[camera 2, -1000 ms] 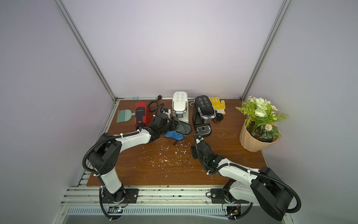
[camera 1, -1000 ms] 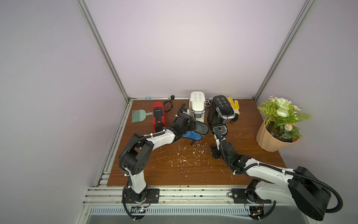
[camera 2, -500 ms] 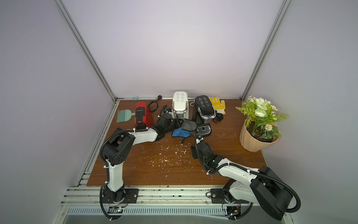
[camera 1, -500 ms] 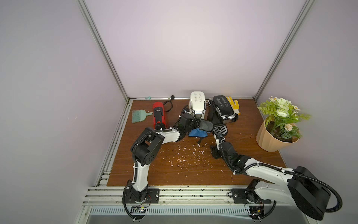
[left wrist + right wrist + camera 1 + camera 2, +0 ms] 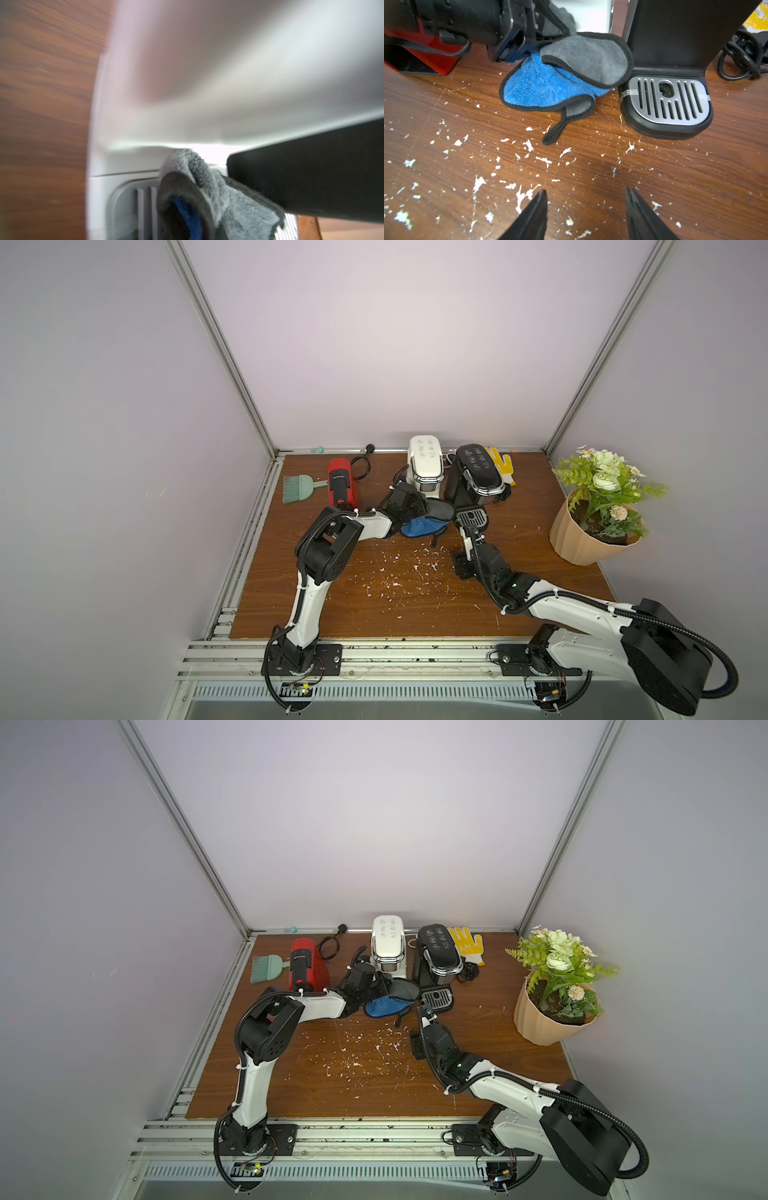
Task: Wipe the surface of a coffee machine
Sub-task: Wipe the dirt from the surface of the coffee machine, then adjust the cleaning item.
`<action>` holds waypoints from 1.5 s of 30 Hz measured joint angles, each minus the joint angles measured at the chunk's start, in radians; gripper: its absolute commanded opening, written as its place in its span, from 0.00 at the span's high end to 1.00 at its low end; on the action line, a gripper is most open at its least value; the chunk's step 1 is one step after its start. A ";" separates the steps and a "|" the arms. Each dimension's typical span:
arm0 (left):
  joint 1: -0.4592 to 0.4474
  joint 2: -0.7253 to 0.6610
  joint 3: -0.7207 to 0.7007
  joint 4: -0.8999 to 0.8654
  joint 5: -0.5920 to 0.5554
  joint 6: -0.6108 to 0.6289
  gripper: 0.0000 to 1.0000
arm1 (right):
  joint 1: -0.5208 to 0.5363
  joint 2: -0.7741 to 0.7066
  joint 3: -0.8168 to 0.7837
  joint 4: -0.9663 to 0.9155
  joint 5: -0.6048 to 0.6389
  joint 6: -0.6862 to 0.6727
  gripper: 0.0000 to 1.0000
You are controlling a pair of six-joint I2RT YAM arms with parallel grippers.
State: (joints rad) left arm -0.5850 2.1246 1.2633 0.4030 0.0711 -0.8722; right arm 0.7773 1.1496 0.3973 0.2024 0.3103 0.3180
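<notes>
As viewed from above: flecked wooden table; at its back, white coffee machine beside black coffee machine. At white machine's base, left gripper clamped shut on blue-grey cloth. Nearby, over table, right gripper partly open, empty.

Robot lab booth: blank framed walls, base rail.

No wording can be read: the red coffee machine carries white lettering too small to make out, and the white coffee machine and black coffee machine show only button symbols.
</notes>
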 measured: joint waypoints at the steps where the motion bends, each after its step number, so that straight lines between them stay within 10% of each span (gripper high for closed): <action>1: 0.013 -0.004 -0.006 0.001 0.000 0.004 1.00 | 0.000 -0.001 0.000 0.000 0.000 0.000 0.38; 21: 0.138 -0.214 -0.072 -0.178 -0.053 0.135 1.00 | 0.000 -0.007 0.000 0.004 -0.022 0.004 0.37; 45: 0.015 -0.771 -0.344 -0.241 0.125 0.104 1.00 | -0.034 0.148 0.291 0.221 -0.617 0.162 0.14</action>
State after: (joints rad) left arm -0.5701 1.3537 0.9192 0.1619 0.1959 -0.7681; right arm 0.7437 1.2972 0.6884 0.4232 -0.3069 0.4801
